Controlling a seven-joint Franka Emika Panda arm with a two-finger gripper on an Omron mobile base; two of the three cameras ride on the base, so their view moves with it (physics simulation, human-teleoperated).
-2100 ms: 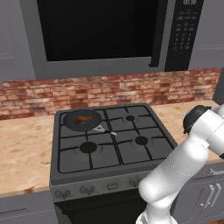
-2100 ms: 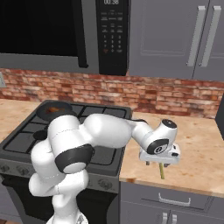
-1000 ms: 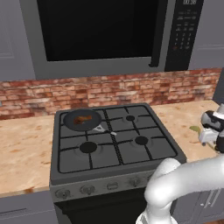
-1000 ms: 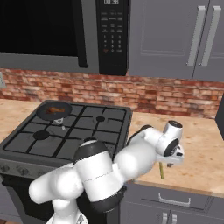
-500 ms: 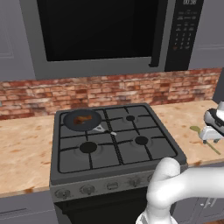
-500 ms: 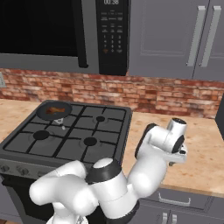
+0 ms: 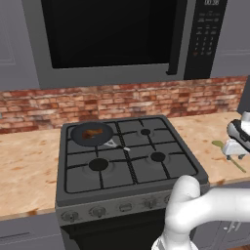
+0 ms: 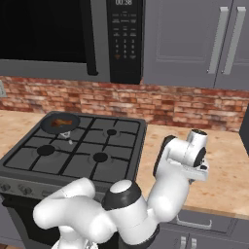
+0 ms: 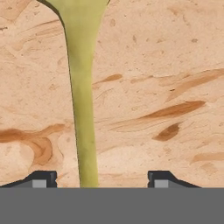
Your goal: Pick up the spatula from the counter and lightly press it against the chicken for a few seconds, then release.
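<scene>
- Item: pale olive-green spatula (image 9: pixel 83 109) with a slim, flat handle. It lies flat on the tan, brown-flecked stone counter (image 9: pixel 166 65), at 3 o'clock from the black gas stove (image 7: pixel 127 163). In the hand view the handle runs from 6 to 12 o'clock and widens towards the blade at 12, where the frame cuts the blade off.
- Claw (image 9: pixel 100 180): spread, with one dark tip on either side of the handle and nothing pinched. The handle sits nearer the middle than the 9 o'clock tip.
- Change: two seconds back the hand hung close by the stove's 3 o'clock edge. It has since swung outward along the counter and dropped over the handle. Judged: the approach is nearly complete; closing and lifting are not yet done.
- Target: brown piece of chicken (image 7: pixel 92 133) in a round dark frying pan (image 7: pixel 73 134) on the stove's 10 o'clock burner, well apart from the spatula. A long carry across the stove is likely to follow.
</scene>
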